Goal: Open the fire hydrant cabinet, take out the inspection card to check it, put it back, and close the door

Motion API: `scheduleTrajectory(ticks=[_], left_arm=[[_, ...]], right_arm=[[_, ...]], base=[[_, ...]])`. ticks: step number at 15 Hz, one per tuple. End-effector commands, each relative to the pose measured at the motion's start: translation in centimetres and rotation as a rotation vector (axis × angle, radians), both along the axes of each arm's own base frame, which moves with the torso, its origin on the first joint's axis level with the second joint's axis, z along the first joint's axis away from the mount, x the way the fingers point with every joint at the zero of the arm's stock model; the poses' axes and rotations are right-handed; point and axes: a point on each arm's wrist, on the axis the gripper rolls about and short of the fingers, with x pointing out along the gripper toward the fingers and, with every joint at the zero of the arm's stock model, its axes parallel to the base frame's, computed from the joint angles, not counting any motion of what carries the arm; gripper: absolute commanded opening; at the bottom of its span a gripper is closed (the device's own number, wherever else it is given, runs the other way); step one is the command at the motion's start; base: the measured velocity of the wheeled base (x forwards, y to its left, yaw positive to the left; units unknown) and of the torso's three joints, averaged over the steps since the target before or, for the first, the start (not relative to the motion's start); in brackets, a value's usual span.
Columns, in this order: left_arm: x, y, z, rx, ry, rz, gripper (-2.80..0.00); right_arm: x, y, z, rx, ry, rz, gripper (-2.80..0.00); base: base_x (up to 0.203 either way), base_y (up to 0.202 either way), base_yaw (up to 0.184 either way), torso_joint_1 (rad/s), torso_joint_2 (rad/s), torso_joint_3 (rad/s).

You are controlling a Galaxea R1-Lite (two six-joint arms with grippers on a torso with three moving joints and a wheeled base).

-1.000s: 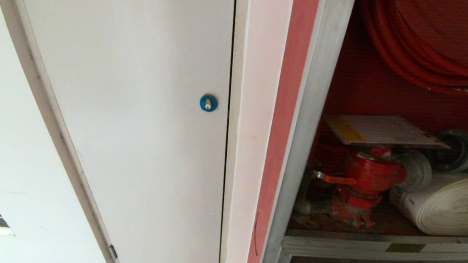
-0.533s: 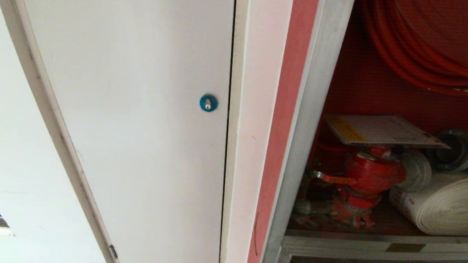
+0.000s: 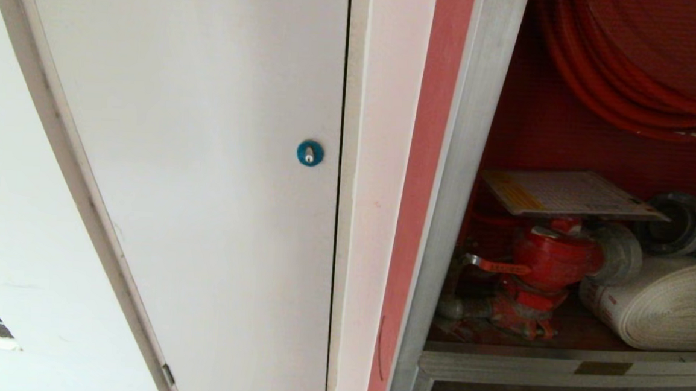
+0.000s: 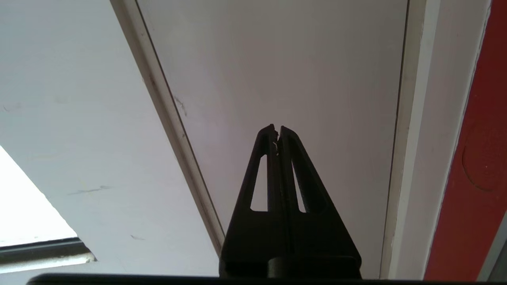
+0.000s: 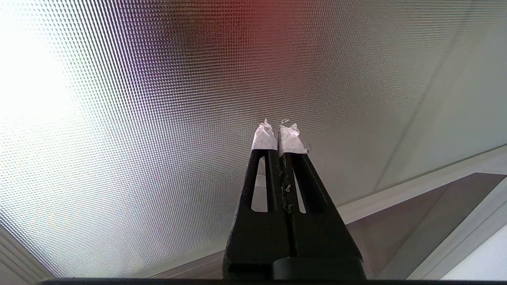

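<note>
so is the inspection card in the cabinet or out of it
In. The inspection card lies flat on top of the red valve inside the fire hydrant cabinet; neither gripper holds it.

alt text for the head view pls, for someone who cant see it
The fire hydrant cabinet stands open at right, the inspection card lying flat on a red valve, with a rolled white hose beside it and red hose coiled above. A white panel with a blue round lock fills the left.
</note>
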Motion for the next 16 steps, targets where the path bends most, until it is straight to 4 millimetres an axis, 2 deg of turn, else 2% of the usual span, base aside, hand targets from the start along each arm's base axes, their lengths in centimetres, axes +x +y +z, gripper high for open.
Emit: scheduleTrajectory(ticks=[1, 16], left_arm=[[0.03, 0.00, -0.16, -0.001, 0.014, 0.001, -2.80], [0.13, -0.01, -1.13, -0.008, 0.110, -0.002, -2.80]], right_arm=[[0.05, 0.00, -0.12, 0.000, 0.006, 0.001, -2.80], [0.05, 0.00, -0.12, 0.000, 0.006, 0.001, -2.80]], base=[[0.000, 0.000, 0.000, 0.000, 0.00, 0.000], [0.000, 0.000, 0.000, 0.000, 0.00, 0.000]])
